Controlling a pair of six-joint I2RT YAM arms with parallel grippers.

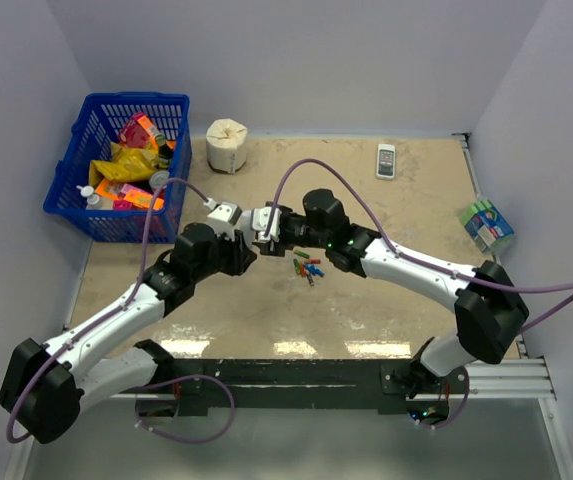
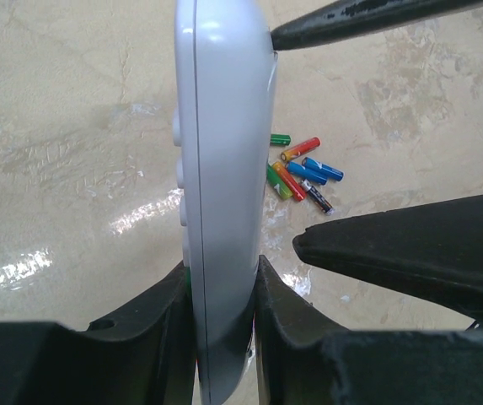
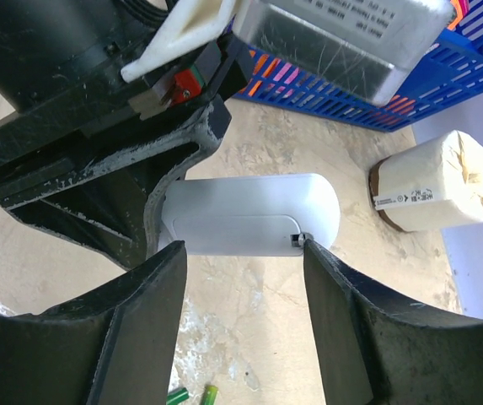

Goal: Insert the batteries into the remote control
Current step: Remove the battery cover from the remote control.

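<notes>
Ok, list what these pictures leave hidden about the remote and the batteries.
1. Left wrist view: the remote control stands edge-on, so neither face shows; the jaws of the left gripper cover its lower end.
2. Right wrist view: the seated battery cover hides the compartment's inside.
3. Top view: the batteries are too small to count.
4. Right wrist view: the bottom edge cuts off the batteries.

Two white arms (image 1: 116, 325) w/ black joints (image 1: 488, 310), purple cables (image 1: 304, 170).
</notes>
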